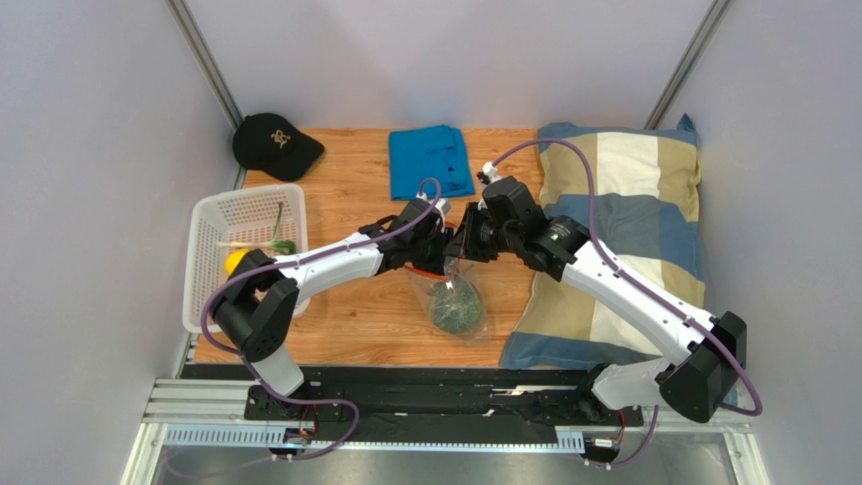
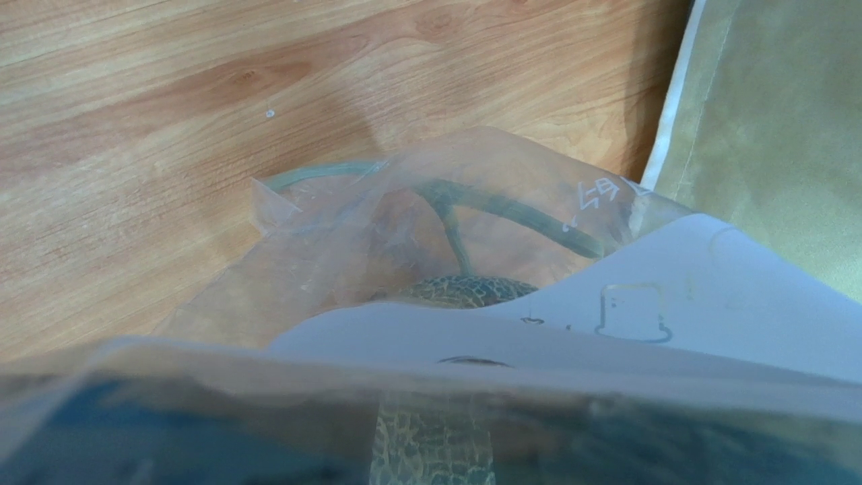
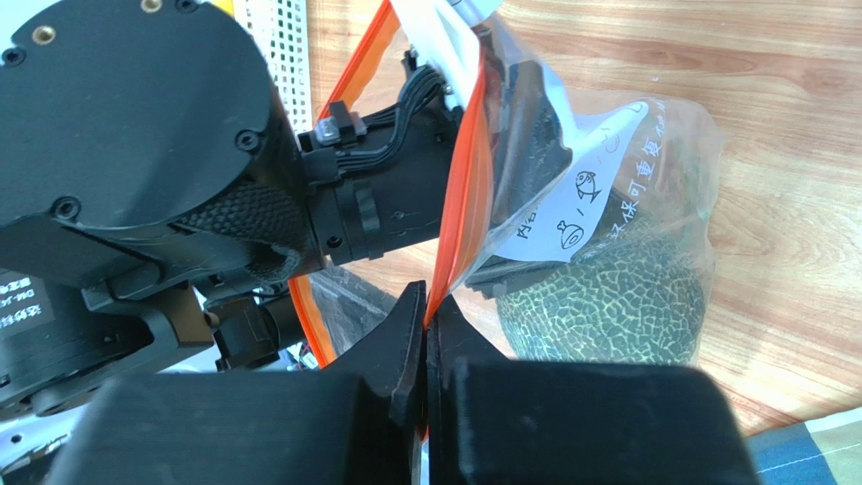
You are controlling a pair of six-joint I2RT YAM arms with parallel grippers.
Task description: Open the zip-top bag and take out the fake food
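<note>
Wooden table (image 1: 344, 197) | right end effector (image 3: 427, 306) pinching zip-top bag (image 3: 648, 131) | fake food (image 3: 607, 303) inside

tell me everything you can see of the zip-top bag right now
The zip-top bag is crinkly clear plastic with an orange zip strip and a white printed label. Its mouth is open and held up: the right gripper pinches the strip, and the left gripper reaches inside. A netted grey-green ball sits in its bottom end, which appears to rest on the wooden table.
</note>
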